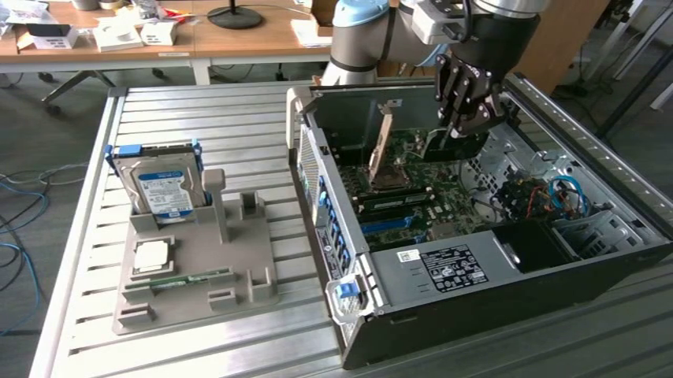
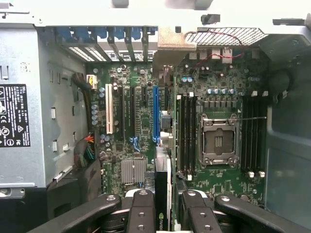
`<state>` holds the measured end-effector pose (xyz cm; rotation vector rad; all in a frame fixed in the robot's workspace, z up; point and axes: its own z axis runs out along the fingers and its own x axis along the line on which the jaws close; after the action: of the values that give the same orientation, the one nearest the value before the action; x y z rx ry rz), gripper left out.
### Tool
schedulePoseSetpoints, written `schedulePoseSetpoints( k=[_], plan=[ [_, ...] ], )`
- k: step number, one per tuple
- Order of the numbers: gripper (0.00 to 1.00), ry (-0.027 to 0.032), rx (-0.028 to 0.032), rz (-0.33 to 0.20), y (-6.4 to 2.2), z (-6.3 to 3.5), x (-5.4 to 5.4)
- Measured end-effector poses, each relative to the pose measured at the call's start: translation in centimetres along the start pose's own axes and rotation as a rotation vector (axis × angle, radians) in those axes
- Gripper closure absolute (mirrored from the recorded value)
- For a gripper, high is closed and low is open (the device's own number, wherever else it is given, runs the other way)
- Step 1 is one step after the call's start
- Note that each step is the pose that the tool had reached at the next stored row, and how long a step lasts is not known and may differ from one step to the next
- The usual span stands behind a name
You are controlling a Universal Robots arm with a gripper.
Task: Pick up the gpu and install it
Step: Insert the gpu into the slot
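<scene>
The hand [image 2: 167, 198] grips the gpu [image 2: 161, 218] edge-on. Its long axis lines up with the blue motherboard slot [image 2: 155, 114] below.

A ribbed metal table [image 1: 179, 110] stands on a grey floor [image 1: 53, 142]. Behind it runs a wooden desk [image 1: 252, 39] carrying white boxes [image 1: 118, 35] and a round black lamp base [image 1: 235, 16]. Blue cables [image 1: 21, 197] lie loose on the floor at the exterior view's left. A brown wooden panel [image 1: 568, 31] rises at the exterior view's right.
</scene>
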<state>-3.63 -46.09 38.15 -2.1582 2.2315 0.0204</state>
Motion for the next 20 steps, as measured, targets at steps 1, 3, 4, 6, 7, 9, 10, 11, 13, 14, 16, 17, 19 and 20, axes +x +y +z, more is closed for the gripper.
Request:
schedulePoseSetpoints(
  k=[1,3,4,6,7,9,10,11,13,14,16,17,19,20],
  plan=[
    [0.74,0.0,0.0,0.0,0.0,0.0,0.0],
    [0.74,-0.0001,0.0,0.0,0.0,0.01,0.0],
    [0.74,-0.0001,0.0,0.0,0.0,0.01,0.0],
    [0.74,-0.0006,0.0002,0.0,0.0,0.17,0.0],
    [0.74,-0.0003,0.0001,0.0,0.01,0.26,0.0],
    [0.74,-0.0003,0.0001,0.0,0.01,0.52,0.0],
    [0.74,-0.0002,0.0,0.0,0.01,0.67,0.0],
    [0.74,-0.0002,0.0,0.0,0.02,0.8,0.0],
    [0.74,-0.0001,0.0,0.0,0.02,0.97,0.0],
    [0.74,-0.0002,0.0001,0.0,0.02,1.06,0.0],
    [0.74,-0.0002,0.0001,0.0,0.02,1.27,0.0],
    [0.74,-0.0003,0.0,0.0,0.03,1.38,0.1],
    [0.74,-0.0003,0.0001,0.0,0.03,1.61,0.1],
    [0.74,-0.0002,0.0001,0.0,0.04,1.76,0.1]
  ],
)
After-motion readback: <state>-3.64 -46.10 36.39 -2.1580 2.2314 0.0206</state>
